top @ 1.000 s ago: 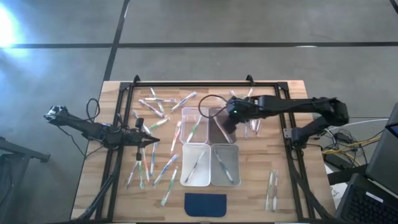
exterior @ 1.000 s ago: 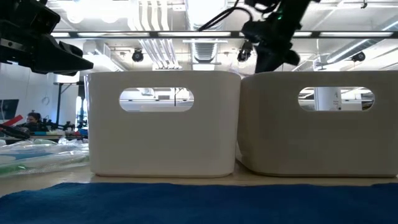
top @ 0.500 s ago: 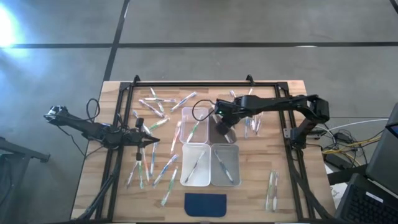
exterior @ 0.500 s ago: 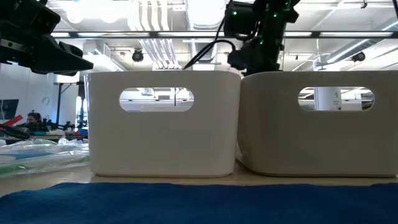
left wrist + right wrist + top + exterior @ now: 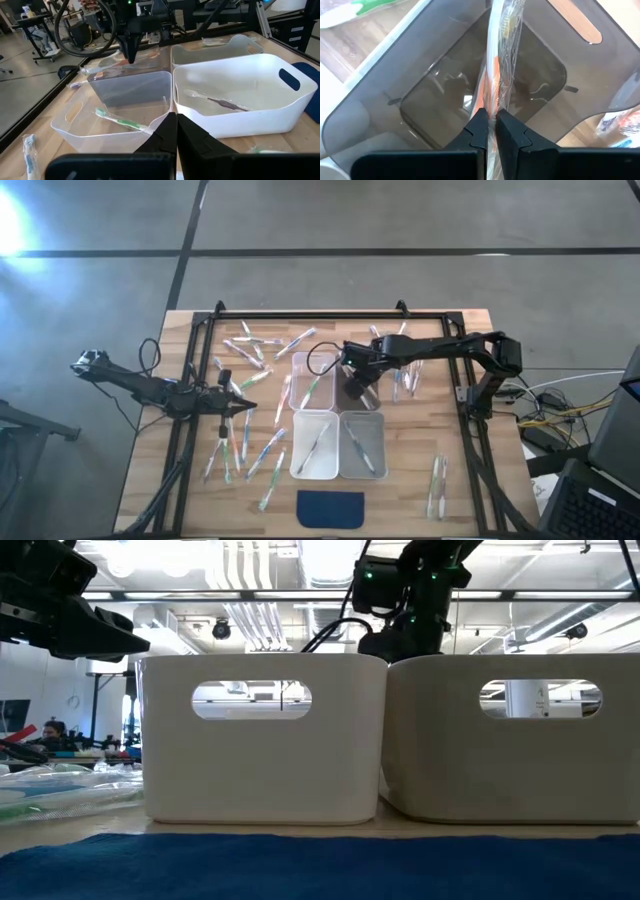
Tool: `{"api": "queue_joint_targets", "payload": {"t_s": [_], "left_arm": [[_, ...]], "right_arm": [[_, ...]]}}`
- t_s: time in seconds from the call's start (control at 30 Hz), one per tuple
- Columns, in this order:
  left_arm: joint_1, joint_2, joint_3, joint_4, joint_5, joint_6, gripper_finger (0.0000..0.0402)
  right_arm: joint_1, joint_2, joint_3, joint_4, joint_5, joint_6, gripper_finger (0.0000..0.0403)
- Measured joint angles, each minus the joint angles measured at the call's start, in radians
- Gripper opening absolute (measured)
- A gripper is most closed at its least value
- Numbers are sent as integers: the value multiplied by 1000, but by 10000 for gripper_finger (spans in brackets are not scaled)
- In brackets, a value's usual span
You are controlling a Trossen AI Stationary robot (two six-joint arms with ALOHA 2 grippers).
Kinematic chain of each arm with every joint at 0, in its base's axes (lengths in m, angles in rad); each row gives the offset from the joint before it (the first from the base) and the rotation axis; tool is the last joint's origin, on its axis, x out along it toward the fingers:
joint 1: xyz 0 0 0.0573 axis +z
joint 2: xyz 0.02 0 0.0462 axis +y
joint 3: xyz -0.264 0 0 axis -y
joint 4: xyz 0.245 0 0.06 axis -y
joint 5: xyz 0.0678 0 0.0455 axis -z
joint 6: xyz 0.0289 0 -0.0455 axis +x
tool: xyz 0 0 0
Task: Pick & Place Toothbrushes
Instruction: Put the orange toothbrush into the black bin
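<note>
The right tool (image 5: 489,125) is hanging over the smoky-tinted bin (image 5: 358,383) in the far row of the four bins, its two fingers pinched tight on a wrapped toothbrush (image 5: 500,45) with an orange accent. Seen from the right wrist, the brush is running straight out from between the fingertips, its long axis in line with the tool and pointing down into the open bin, so the coming release seems to turn on that alignment: the bin lies directly beneath the brush, with its walls on every side. Whether the brush tip is touching the bin floor cannot be told.

The left tool (image 5: 243,408) is waiting closed and empty above the bench's (image 5: 460,500) left side, near the loose toothbrushes (image 5: 262,450) scattered there. The clear bin (image 5: 312,378) beside the tinted one is holding a green-accented brush (image 5: 120,121), and the two nearer bins, one white and one grey, each hold one. The right arm is plainly the nearer one for this drop.
</note>
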Motion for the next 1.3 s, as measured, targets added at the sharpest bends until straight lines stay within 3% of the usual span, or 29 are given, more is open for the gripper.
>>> {"api": "queue_joint_targets", "payload": {"t_s": [0.37, 1.3], "left_arm": [[0, 0, 0, -2, 0, 0, 5], [0, 0, 0, -2, 0, 0, 5]], "right_arm": [[2, 0, -15, 11, -10, 12, 13], [0, 0, -203, 249, -85, 28, 13]]}}
